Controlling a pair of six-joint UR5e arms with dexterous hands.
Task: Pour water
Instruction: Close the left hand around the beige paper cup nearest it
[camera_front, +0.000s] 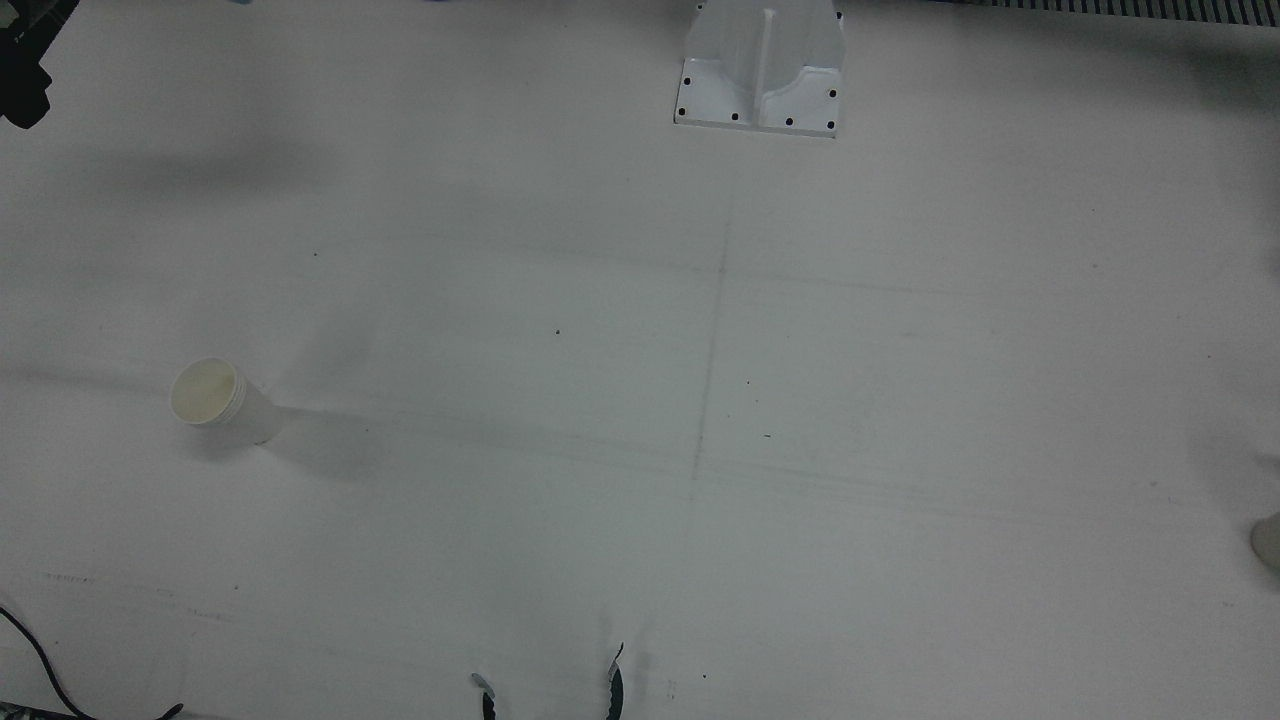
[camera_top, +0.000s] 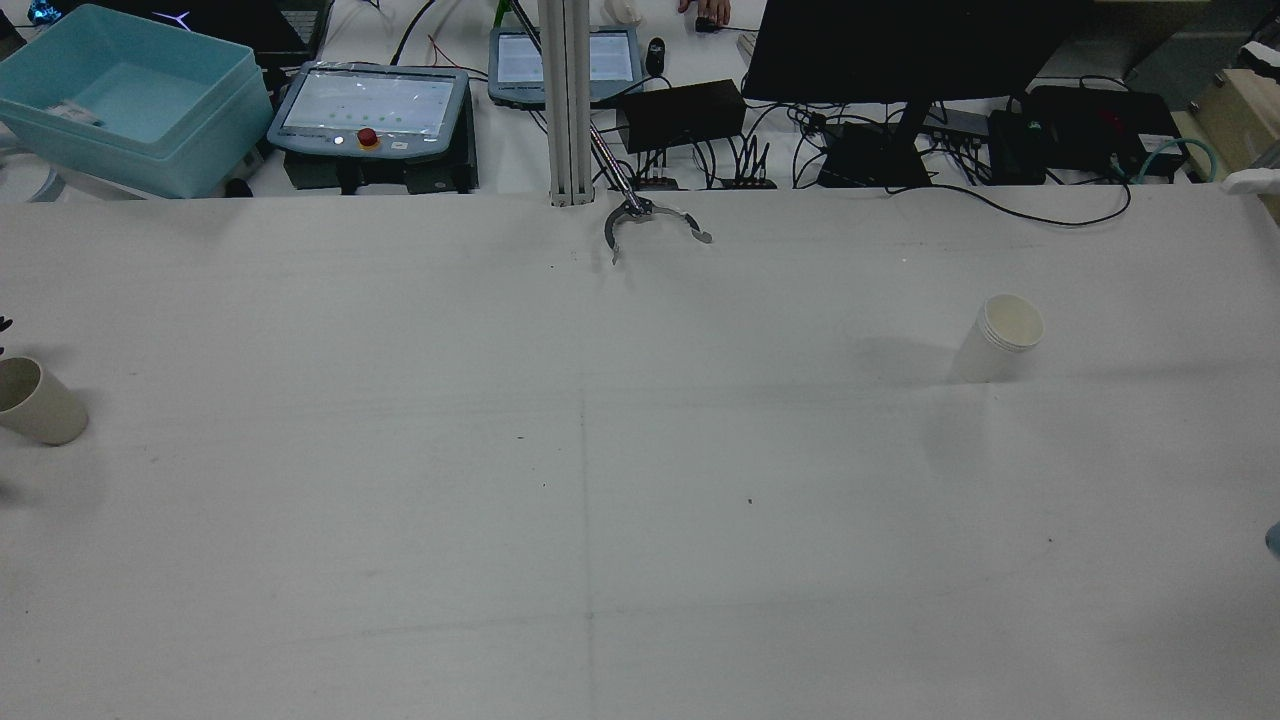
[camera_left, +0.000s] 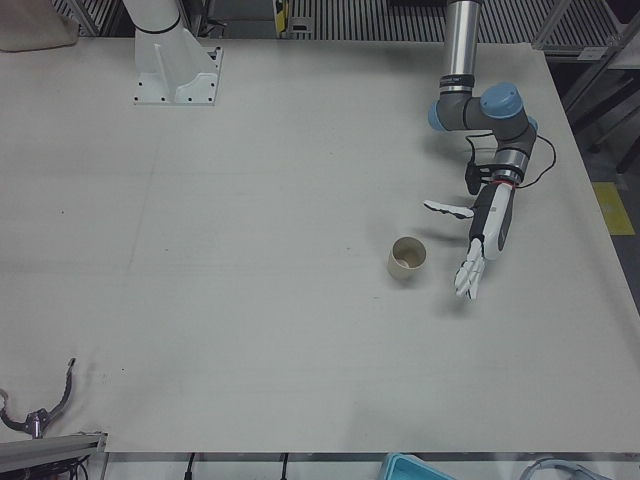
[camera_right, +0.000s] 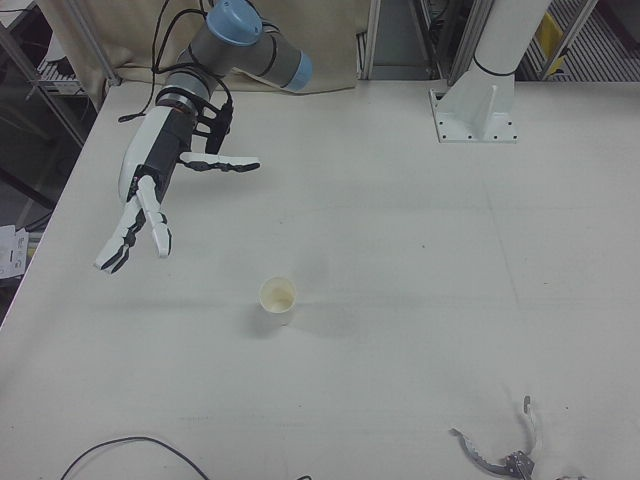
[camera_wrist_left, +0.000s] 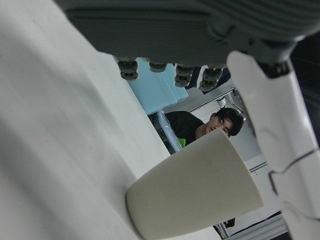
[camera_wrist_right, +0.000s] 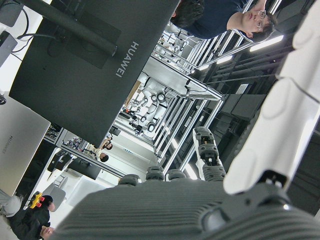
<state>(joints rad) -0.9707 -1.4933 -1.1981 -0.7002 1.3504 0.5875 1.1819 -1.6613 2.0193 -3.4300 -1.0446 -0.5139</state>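
The white tabletop (camera_top: 640, 560) carries two cups, well apart. The left hand (camera_left: 480, 245) hovers just beside the beige cup (camera_left: 407, 258), which stands upright near the robot's left edge; its fingers (camera_left: 466, 279) are spread and hold nothing. The right hand (camera_right: 140, 215) hangs above the tabletop, apart from the white paper cup (camera_right: 278, 298), fingers (camera_right: 118, 250) splayed and empty. That cup stands upright on the robot's right half. A small metal clamp (camera_top: 650, 222) lies at the far edge.
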